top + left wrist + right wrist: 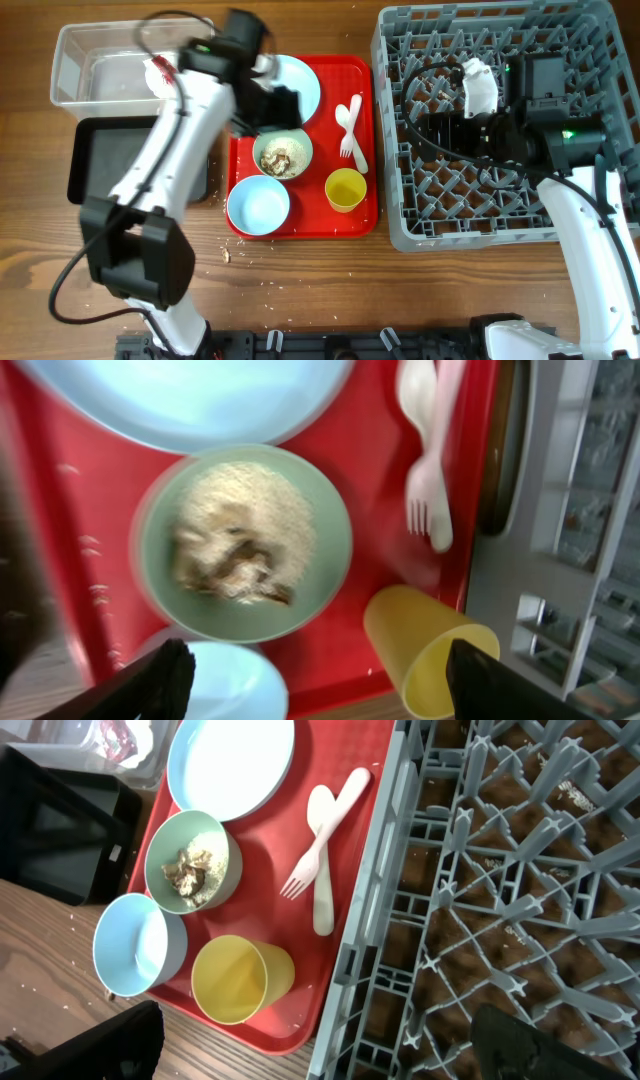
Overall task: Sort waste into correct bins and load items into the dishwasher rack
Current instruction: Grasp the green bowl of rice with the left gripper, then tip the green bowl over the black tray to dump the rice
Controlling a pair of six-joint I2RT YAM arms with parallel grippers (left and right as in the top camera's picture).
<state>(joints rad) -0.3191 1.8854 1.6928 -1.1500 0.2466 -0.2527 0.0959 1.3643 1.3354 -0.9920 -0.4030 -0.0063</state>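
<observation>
Above green bowl (pixel 336 550), L gripper (pixel 325 680) points down, spread wide; R gripper (pixel 325 1045) over rack (pixel 480 870) edge, wide too.

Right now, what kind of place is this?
Likely a tabletop dish-clearing setup: a red serving tray with a dirty pale green bowl, a grey dishwasher rack, and a clear tub.

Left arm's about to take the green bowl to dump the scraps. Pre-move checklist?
1. Left gripper open, empty: ok.
2. Green bowl upright, scraps inside: ok.
3. Fingers straddling the bowl's rim: not ok, both are off it.
4. Room around the bowl: not ok, blue bowl and plate crowd it.
5. Right gripper open, over the rack, off the red tray: ok.
6. Black tray free: cannot tell, left arm covers part.
</observation>
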